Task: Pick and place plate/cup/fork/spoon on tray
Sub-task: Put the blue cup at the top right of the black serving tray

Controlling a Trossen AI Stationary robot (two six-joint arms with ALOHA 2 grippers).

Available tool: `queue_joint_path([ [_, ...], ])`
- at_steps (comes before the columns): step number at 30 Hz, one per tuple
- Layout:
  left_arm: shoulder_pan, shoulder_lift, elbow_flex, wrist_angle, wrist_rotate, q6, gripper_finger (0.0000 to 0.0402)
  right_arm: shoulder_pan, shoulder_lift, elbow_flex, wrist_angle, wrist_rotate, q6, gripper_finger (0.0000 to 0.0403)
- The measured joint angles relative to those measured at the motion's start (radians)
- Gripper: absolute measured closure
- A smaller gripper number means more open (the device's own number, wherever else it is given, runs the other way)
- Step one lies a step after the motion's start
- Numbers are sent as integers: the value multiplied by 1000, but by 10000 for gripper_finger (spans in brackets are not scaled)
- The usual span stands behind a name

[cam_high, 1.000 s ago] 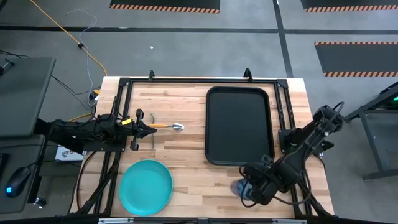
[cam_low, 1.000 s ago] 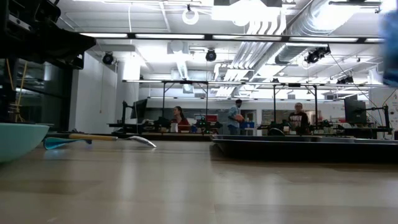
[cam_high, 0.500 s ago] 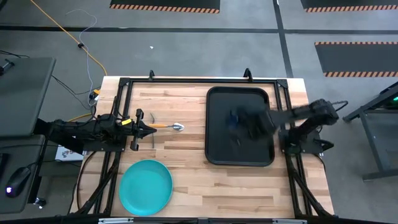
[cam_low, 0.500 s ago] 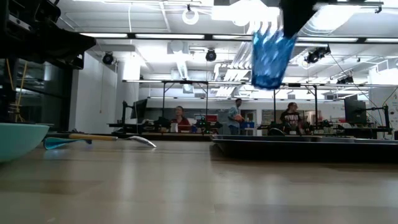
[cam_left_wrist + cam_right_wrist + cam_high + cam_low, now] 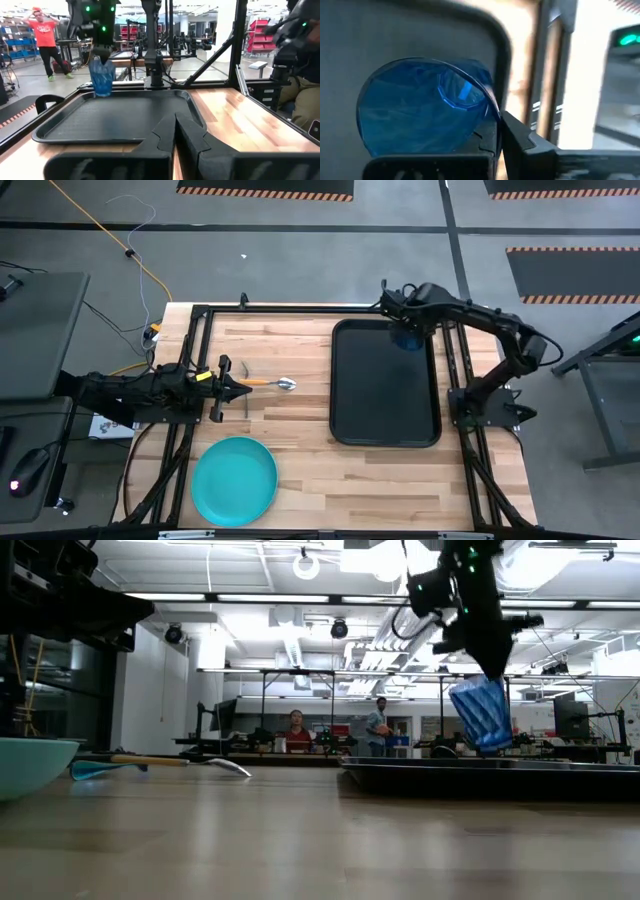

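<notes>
Now the right gripper [image 5: 402, 320], clamped on the cup [image 5: 407, 337], hangs it tilted just above the tray's [image 5: 385, 430] far right corner; next it must level, lower and release it

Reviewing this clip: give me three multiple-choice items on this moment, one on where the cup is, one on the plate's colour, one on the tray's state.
1. Where is the cup?
A. On the wood beside the plate
B. Held by the right gripper above the tray's far corner
C. Lying next to the spoon

2. What colour is the plate?
A. Turquoise
B. Orange
C. Black

3. What lies on the tray?
A. The plate and fork
B. The spoon only
C. Nothing yet

Answers: 1 B, the low view shows the cup hanging clear of the tray; 2 A, turquoise in the high view; 3 C, the tray's floor is bare.
</notes>
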Motion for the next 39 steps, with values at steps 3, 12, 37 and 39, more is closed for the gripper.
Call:
queue_joint_path([
  [3, 0, 0, 0, 0, 0, 0, 401, -41, -48, -99, 167, -47, -70, 403],
  [12, 0, 0, 0, 1, 0, 0, 401, -168, -162, -287, 408, -170, -102, 403],
  [37, 0, 0, 0, 1, 0, 0, 401, -201, -166, -292, 394, -169, -50, 397],
  [39, 0, 0, 0, 1, 0, 0, 401, -201, -167, -292, 394, -170, -50, 392],
])
